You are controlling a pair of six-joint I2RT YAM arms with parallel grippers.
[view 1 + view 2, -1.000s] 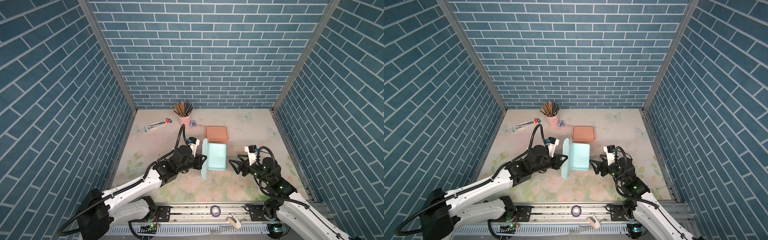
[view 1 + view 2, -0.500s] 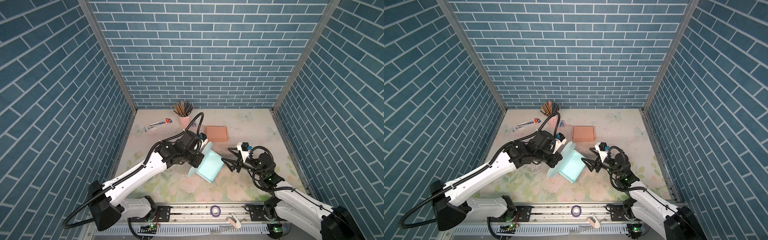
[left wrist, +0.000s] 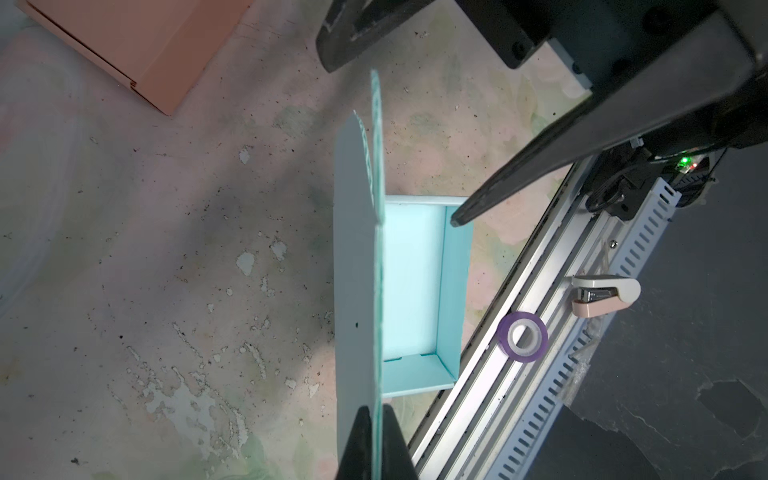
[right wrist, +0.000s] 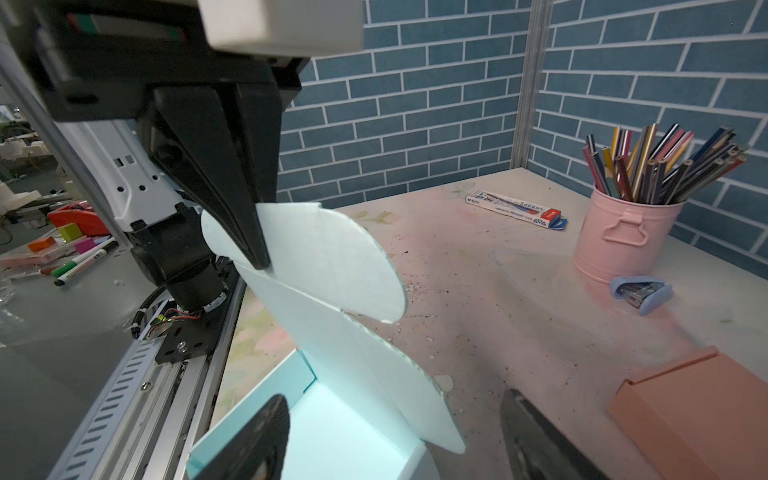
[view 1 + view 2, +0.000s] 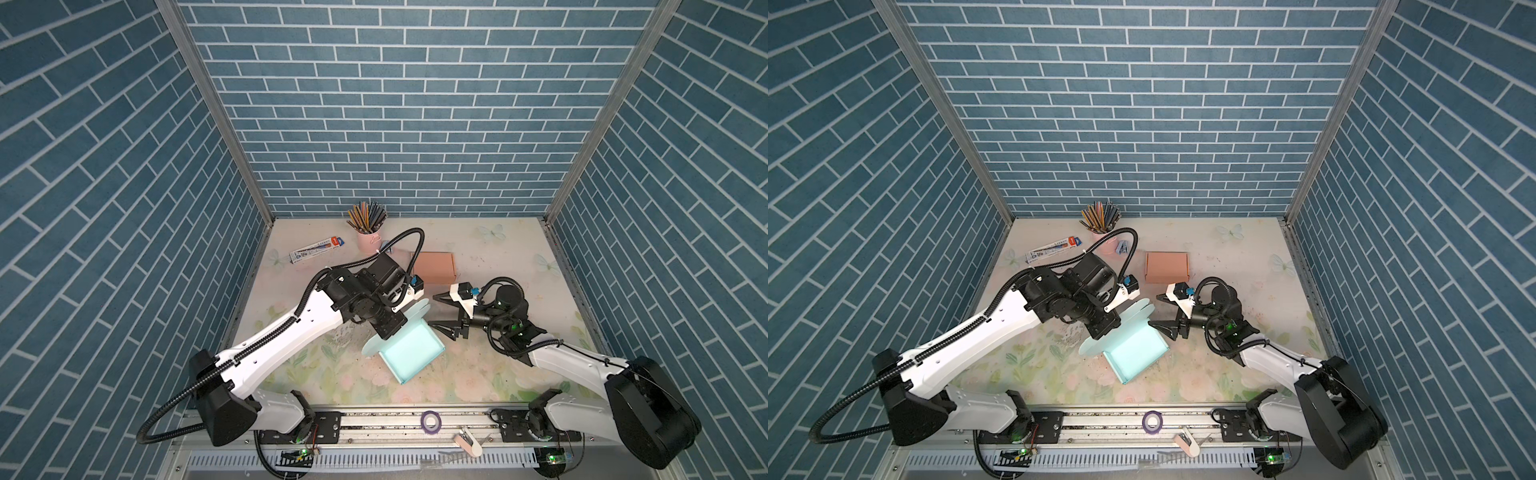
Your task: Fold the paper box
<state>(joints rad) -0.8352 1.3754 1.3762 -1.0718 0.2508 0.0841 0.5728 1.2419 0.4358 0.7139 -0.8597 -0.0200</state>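
**Teal box, lid raised**

Box (image 5: 412,353): open tray, centre front of table (image 5: 498,249), set askew.
Lid (image 4: 332,257): rounded flap, standing up from tray.
Left gripper (image 3: 376,419): pressed together, pinching lid edge.
Right gripper (image 5: 433,311): spread wide, holding nothing; one fingertip at tray's corner, contact unclear.
Brown box (image 5: 434,267): behind, apart.

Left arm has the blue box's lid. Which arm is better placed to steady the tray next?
Likely right. The right gripper is open, empty and right beside the tray. The left gripper is shut on the raised lid, so it isn't free.
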